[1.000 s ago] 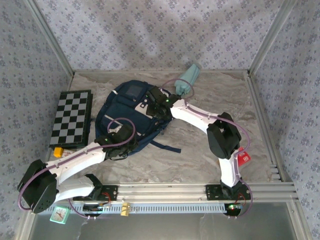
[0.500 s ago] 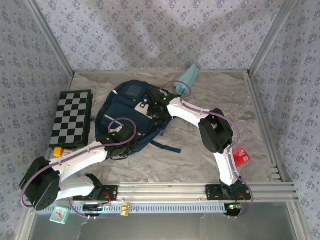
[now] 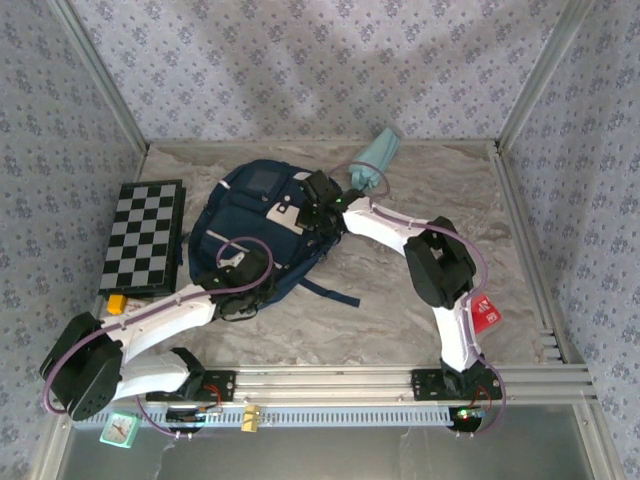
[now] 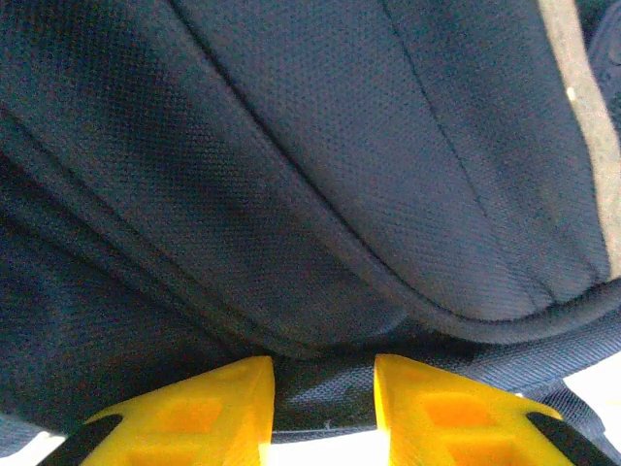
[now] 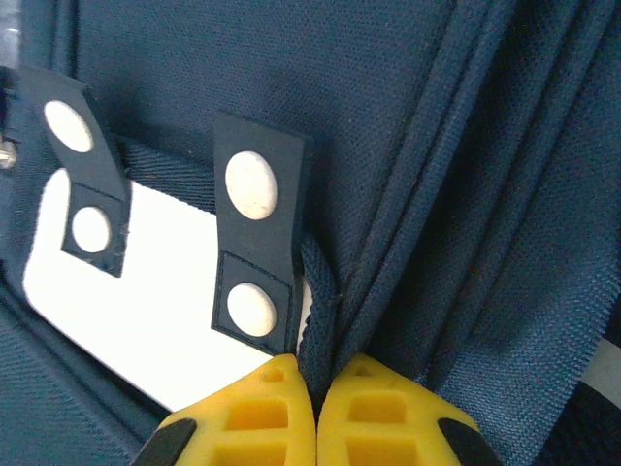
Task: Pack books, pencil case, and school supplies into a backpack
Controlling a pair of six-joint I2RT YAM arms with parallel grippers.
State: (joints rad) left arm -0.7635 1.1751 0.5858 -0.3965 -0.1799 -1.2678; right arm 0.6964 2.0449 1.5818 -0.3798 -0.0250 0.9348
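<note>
The backpack [image 3: 255, 225] is laid flat on the table [image 3: 420, 200], at about 9 o'clock from the table's centre, with its top toward 12 o'clock. Its inside is hidden, so what it holds cannot be told. The pencil case [image 3: 375, 158] is seen outside it, at the far edge near 12 o'clock, just beside the backpack's top right corner. The red packet [image 3: 487, 315] is left at 4 o'clock, well apart from the backpack and partly covered by the right arm. A checkered board [image 3: 145, 238] is placed at 9 o'clock, beside the backpack.

The left arm is stretched low toward 1 o'clock, and the left gripper [image 3: 238, 292] is set at the backpack's near edge. In the left wrist view, its fingers [image 4: 194, 408] are held partly apart, with the edge of the dark backpack fabric beyond the open gap.

The right arm is bent at the elbow and reached toward 10 o'clock, with the right gripper [image 3: 305, 205] brought to the backpack's top right. In the right wrist view, its fingers [image 5: 252, 413] are pressed together on a thin ridge of fabric at a seam.

Beside that seam a white patch [image 5: 146, 291] is crossed by two dark tabs [image 5: 254, 233], each bearing two white studs. The packet's white mark is too small to be read.
</note>
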